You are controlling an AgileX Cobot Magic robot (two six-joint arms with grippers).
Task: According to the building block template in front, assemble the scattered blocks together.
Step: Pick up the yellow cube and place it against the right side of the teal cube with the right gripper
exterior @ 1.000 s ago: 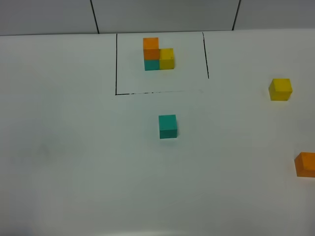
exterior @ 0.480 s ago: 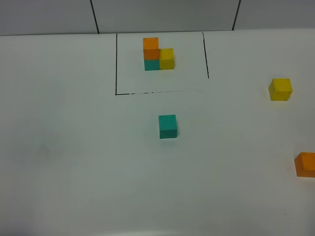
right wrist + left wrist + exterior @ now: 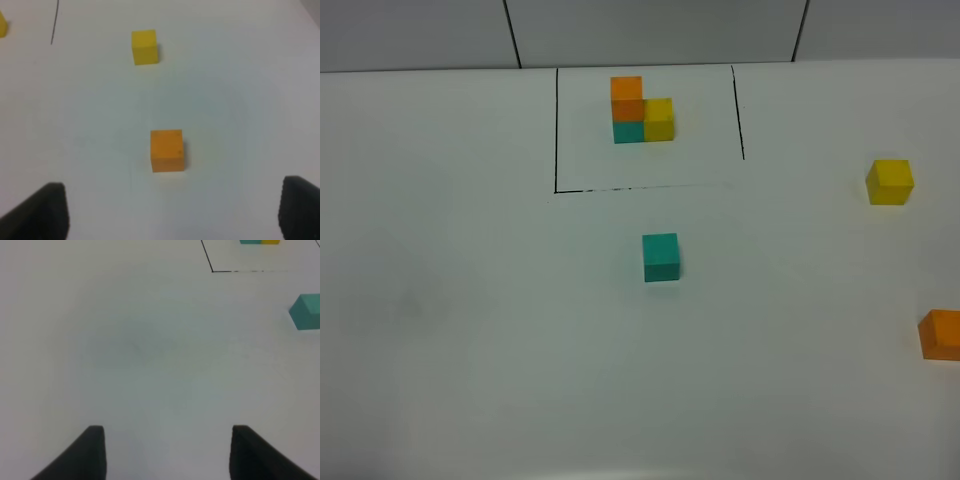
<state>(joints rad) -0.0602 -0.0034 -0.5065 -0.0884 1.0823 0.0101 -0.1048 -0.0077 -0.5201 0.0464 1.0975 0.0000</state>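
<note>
The building block template [image 3: 641, 112] stands at the back inside a black outline: orange on teal, with yellow at its side. Three scattered blocks lie apart. The teal cube [image 3: 660, 256] rests mid-table, and the left wrist view shows it [image 3: 307, 311] far off to one side. The yellow cube [image 3: 889, 181] and the orange cube [image 3: 942, 334] sit at the right. My left gripper [image 3: 167, 432] is open over bare table. My right gripper [image 3: 175, 185] is open, with the orange cube [image 3: 167, 150] just ahead of its fingertips and the yellow cube [image 3: 145, 47] farther on. Neither gripper shows in the exterior high view.
A black outline [image 3: 556, 130] drawn on the white table [image 3: 470, 300] frames the template on three sides. A grey wall with dark seams [image 3: 512, 35] runs behind the table's far edge.
</note>
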